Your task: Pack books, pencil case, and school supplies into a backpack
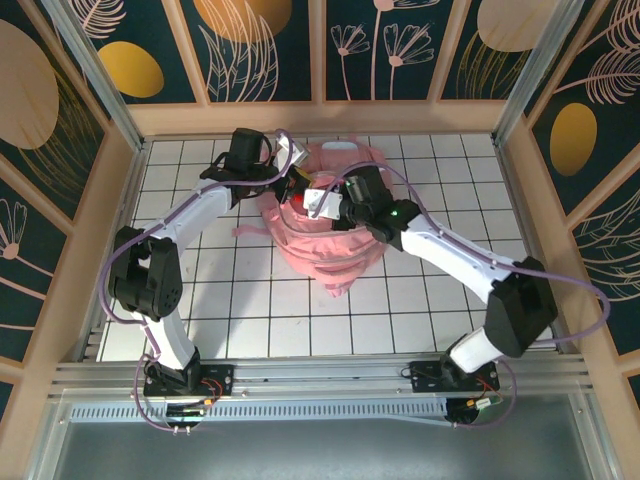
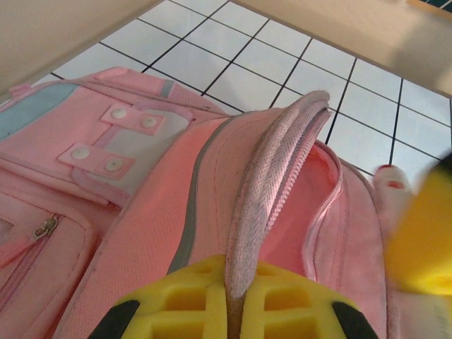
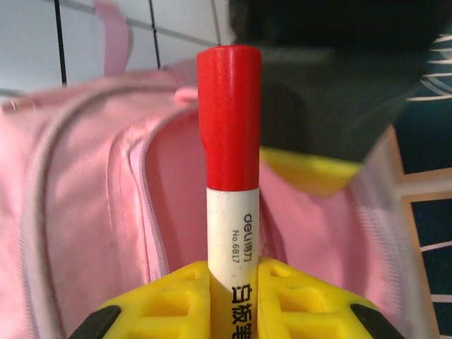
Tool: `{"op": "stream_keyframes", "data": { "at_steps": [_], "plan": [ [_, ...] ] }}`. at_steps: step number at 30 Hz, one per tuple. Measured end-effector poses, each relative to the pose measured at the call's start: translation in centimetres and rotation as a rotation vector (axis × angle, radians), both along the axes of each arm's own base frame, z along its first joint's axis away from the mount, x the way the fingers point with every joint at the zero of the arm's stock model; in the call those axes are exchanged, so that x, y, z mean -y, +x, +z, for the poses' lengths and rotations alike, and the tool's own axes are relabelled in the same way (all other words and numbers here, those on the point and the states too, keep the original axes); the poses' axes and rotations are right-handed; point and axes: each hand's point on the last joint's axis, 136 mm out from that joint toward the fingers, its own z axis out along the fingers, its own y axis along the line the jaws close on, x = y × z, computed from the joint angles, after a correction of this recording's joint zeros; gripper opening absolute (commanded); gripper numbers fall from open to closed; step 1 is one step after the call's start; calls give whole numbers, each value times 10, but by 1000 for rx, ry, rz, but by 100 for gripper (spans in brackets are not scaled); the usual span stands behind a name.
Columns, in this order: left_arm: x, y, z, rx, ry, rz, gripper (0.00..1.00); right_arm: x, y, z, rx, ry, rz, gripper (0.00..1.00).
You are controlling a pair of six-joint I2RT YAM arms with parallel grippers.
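The pink backpack [image 1: 325, 240] lies in the middle of the table with its main compartment unzipped. My left gripper [image 2: 239, 275] is shut on the backpack's zippered edge and holds it up at the opening [image 2: 311, 205]. My right gripper [image 3: 234, 282] is shut on the red-and-white marker pen [image 3: 229, 141], red cap forward, right at the opening's pink lining [image 3: 173, 198]. From above, the left gripper [image 1: 288, 186] and the right gripper [image 1: 316, 200] meet over the bag's top. The marker's cap [image 2: 390, 185] reaches the zipper edge. The book, pencil case, packet and tube are hidden.
The left arm's black body and a yellow finger [image 3: 311, 173] hang close above the marker. The front pockets [image 2: 106, 152] lie to the left. White tiled table [image 1: 250, 310] spreads round the bag, fenced by wooden walls [image 1: 320, 118].
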Motion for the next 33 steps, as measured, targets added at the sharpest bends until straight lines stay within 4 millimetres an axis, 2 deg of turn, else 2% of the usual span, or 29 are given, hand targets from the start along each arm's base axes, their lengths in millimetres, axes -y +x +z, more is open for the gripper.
{"op": "stream_keyframes", "data": {
  "at_steps": [2, 7, 9, 12, 13, 14, 17, 19, 21, 24, 26, 28, 30, 33],
  "plan": [
    [0, -1, 0, -2, -3, -5, 0, 5, 7, -11, 6, -34, 14, 18],
    [1, -2, 1, -2, -6, -8, 0, 9, 21, -14, 68, -59, 38, 22],
    [1, -2, 2, -2, -7, -9, 0, 6, 27, -23, 76, -75, 48, 22],
    [1, -2, 2, -2, -9, -11, 0, 3, 36, -50, 51, -107, 60, 24],
    [1, -2, 2, -2, -9, -11, 0, 2, 39, -58, 43, -112, 62, 30],
    [1, -2, 2, -2, -9, -11, 0, 2, 42, -64, 36, -112, 57, 44],
    [1, -2, 2, -1, -6, -7, 0, 1, 54, -65, 48, -92, 34, 65],
    [0, -1, 3, 2, -6, -3, 12, -1, 58, -58, 54, -66, 25, 67],
    [-1, -1, 5, 7, -12, -3, 20, -2, 57, -52, 52, -34, 14, 67],
    [-4, -3, 17, 22, -18, 19, 31, 5, 46, -48, 34, 5, -10, 67],
    [-8, -5, 31, 61, -23, 43, 44, 11, 32, -45, 9, 32, -18, 67],
    [-13, -8, 47, 103, -33, 65, 47, 16, 16, -38, -19, 61, -16, 67],
    [-18, -14, 60, 141, -41, 84, 52, 20, -3, -22, -33, 106, -2, 67],
    [-27, -23, 64, 158, -39, 117, 57, 26, -31, 4, -43, 167, 34, 67]
  ]
}}
